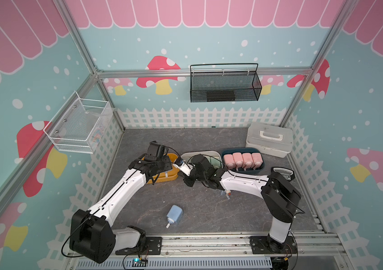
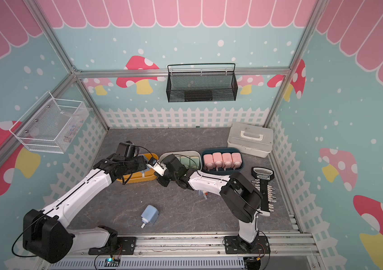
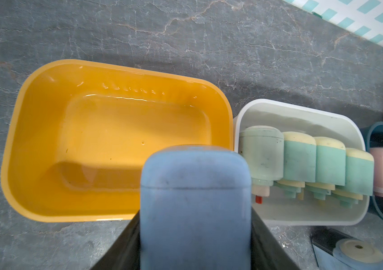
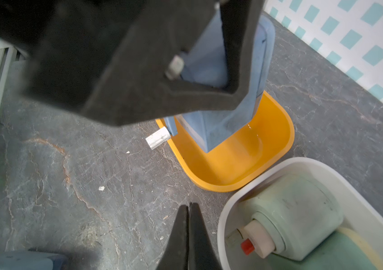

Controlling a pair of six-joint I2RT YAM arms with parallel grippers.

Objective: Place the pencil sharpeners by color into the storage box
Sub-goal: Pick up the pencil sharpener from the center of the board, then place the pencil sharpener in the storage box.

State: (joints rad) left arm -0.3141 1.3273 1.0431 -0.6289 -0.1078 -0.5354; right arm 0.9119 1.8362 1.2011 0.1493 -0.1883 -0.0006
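My left gripper [image 3: 195,224] is shut on a blue pencil sharpener [image 3: 195,187], holding it by both sides above the near edge of the empty yellow box [image 3: 22,163]. In the right wrist view that sharpener [image 4: 220,117] hangs over the yellow box [image 4: 279,145], white stub toward the table. My right gripper [image 4: 189,207] is shut on nothing, well above the table beside the white box [image 4: 223,222]. The white box [image 3: 279,102] holds green sharpeners [image 3: 300,159]. Pink sharpeners [image 1: 242,160] fill the dark blue box [image 1: 242,149]. A blue sharpener [image 1: 174,214] lies loose on the table. Another [image 1: 225,193] shows partly under my right arm.
A white lidded case [image 1: 268,140] stands at the back right. A black tool rack [image 2: 264,189] lies along the right wall. A black mesh basket [image 1: 224,84] and a white one [image 1: 78,126] hang on the walls. My two wrists are close together between the boxes.
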